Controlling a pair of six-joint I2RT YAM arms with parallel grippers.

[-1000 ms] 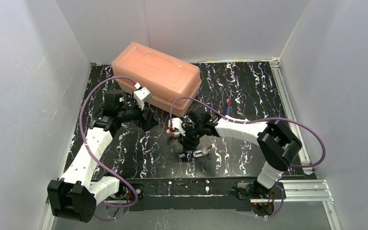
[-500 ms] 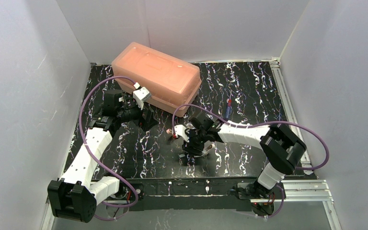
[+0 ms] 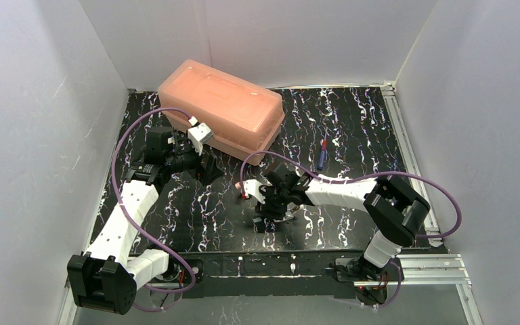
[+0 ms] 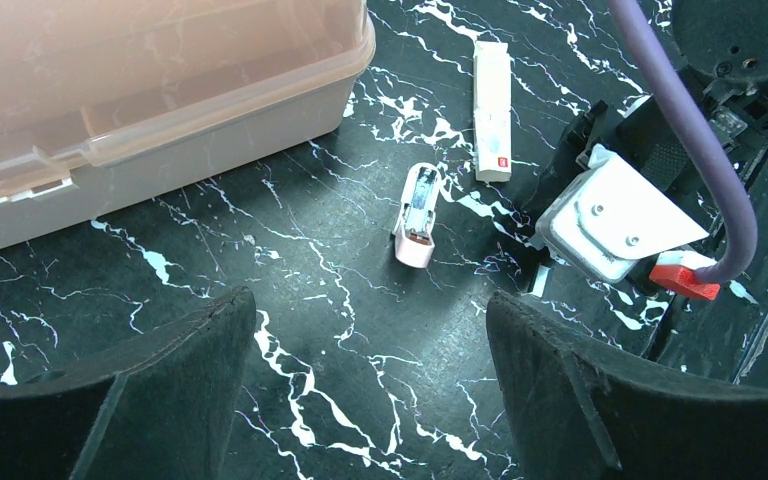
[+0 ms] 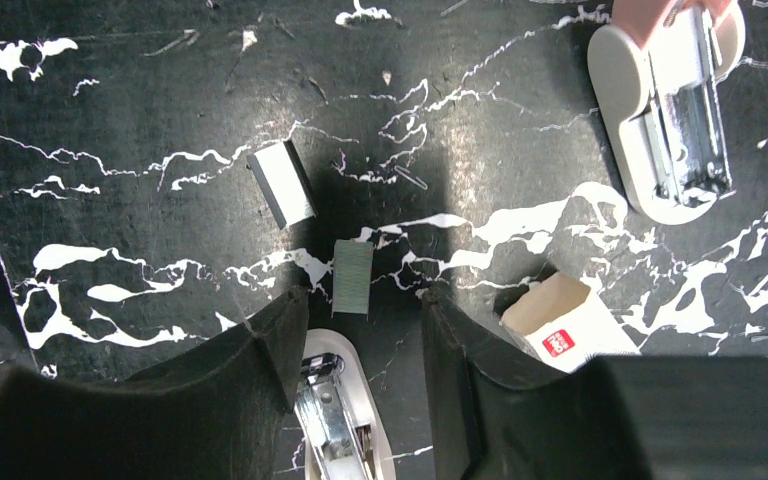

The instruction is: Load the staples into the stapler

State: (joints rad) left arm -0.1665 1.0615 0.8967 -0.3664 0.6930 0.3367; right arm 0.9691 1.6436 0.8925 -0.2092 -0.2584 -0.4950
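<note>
In the right wrist view my right gripper (image 5: 362,297) is open, low over the table. A grey staple strip (image 5: 352,278) lies just beyond its fingertips, in line with the gap. A second strip (image 5: 280,183) lies further out to the left. A white stapler part with a metal channel (image 5: 338,425) lies between the fingers. An open pink-and-white stapler (image 5: 675,110) lies at the upper right; it also shows in the left wrist view (image 4: 416,215). My left gripper (image 4: 370,300) is open and empty, hovering near the orange box.
A closed orange plastic box (image 3: 220,108) stands at the back left. A small white staple box (image 5: 570,320) lies beside my right finger and also shows in the left wrist view (image 4: 492,108). A blue-and-red screwdriver (image 3: 321,154) lies right of centre.
My right gripper has moved toward the near edge and down over the white stapler part and the staples. The left arm has not moved.
</note>
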